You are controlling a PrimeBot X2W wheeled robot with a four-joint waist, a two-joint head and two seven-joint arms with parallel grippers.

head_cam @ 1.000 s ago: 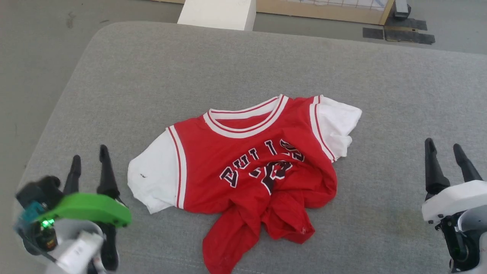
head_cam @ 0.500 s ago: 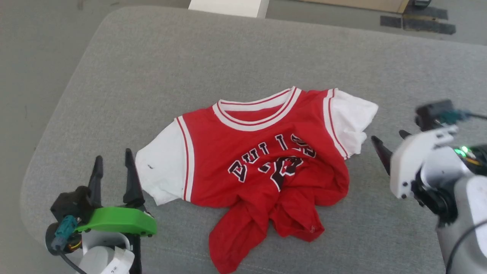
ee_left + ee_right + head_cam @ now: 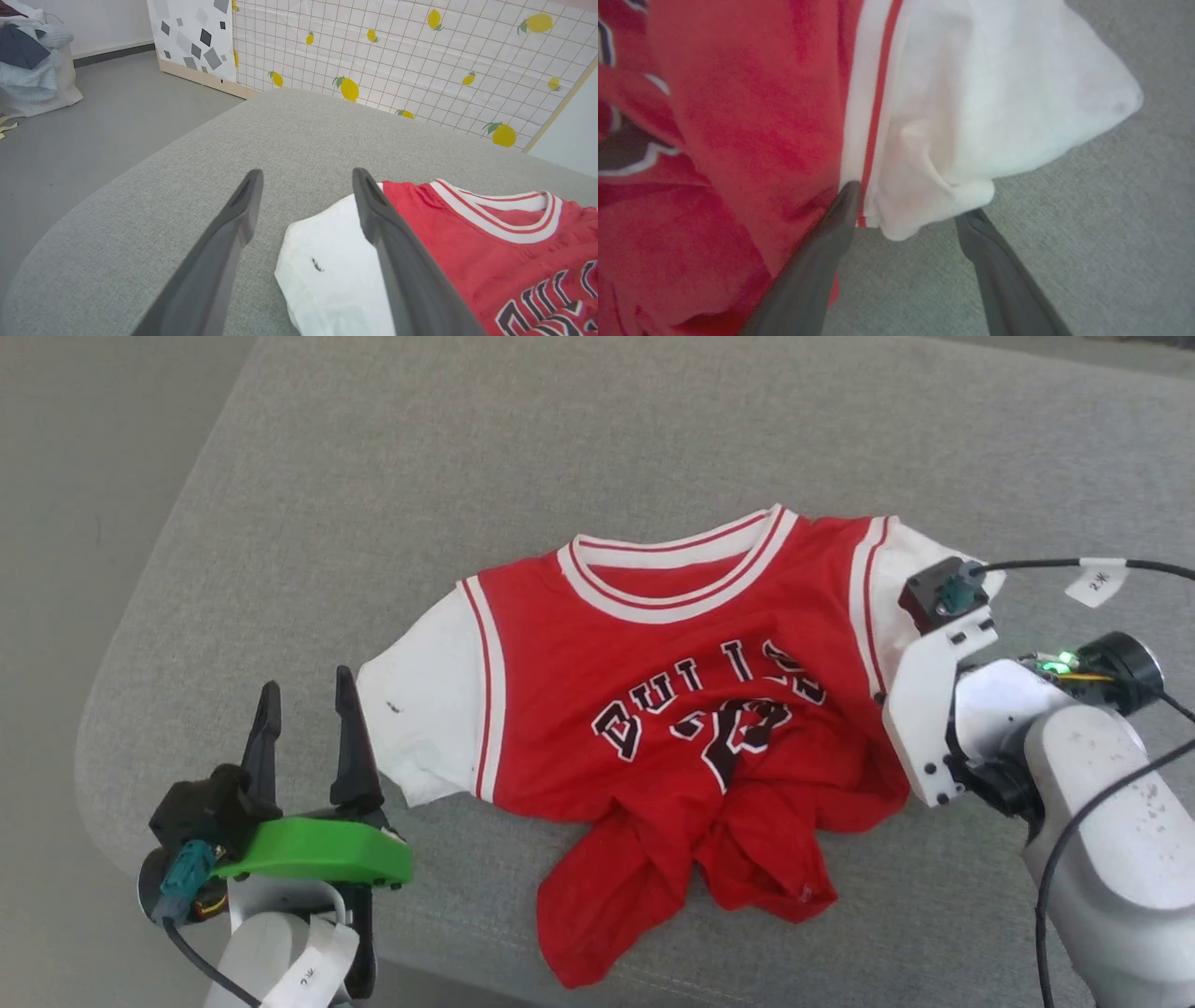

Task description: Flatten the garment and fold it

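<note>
Grey cushion (image 3: 560, 448) holds the shirt (image 3: 653, 709), chest up, hem bunched; left gripper (image 3: 307, 679), jaws apart, stands beside its white sleeve (image 3: 425, 719). Right gripper (image 3: 914, 198) gapes wide at the other sleeve (image 3: 994, 107), by its lower edge.

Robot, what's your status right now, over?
Left end effector open beside one white sleeve. Right end effector open at the other. Garment unfolded, hem bunched. No obstruction seen.

The left gripper (image 3: 306, 691) sits at the near left, its 2 fingers (image 3: 219, 261) spread wide and pointing far. The right arm (image 3: 1111, 840) angles in from the near right with its wrist tipped down, and the right gripper (image 3: 914, 201) has its 2 fingers parted.
</note>
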